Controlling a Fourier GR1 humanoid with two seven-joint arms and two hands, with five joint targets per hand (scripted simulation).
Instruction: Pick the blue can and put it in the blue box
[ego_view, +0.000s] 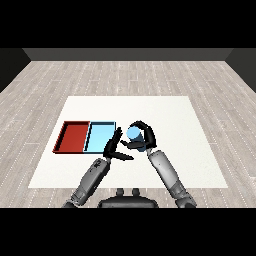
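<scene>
Blue can (133, 134) stood upright, wrapped by the curled fingers (148, 131) of the right hand (142, 137), just right of the blue box (99, 136); the left hand (113, 146), fingers straight and holding nothing, sat between them over the counter (175, 125).

On table (165, 150): two trays side by side, touching, left of centre; outer tray (72, 136) to the left, inner tray (100, 136) to its right. Just right of inner tray: left hand (113, 146), at that tray's right edge. Further right: can (134, 136), upright, within curled right hand (144, 136). Behind table: floor (128, 75).
</scene>
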